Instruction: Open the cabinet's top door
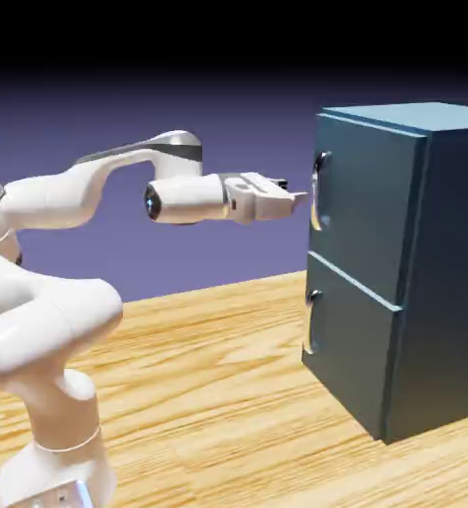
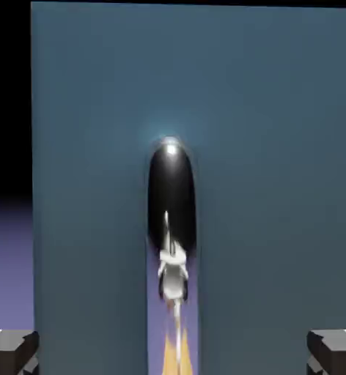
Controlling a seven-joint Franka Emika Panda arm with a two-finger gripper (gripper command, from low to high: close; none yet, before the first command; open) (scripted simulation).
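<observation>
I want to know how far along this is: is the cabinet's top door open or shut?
Shut: top door sits flush against the cabinet.

A table of pale yellow-brown wood was shown in the exterior view, its surface streaked with wavy darker grain. Its far edge was seen slanting upward toward the exterior view's right. Above the table, a plain blue-violet backdrop was displayed, darkened gradually toward its top. Higher above the table, the backdrop was topped by a black band.
</observation>
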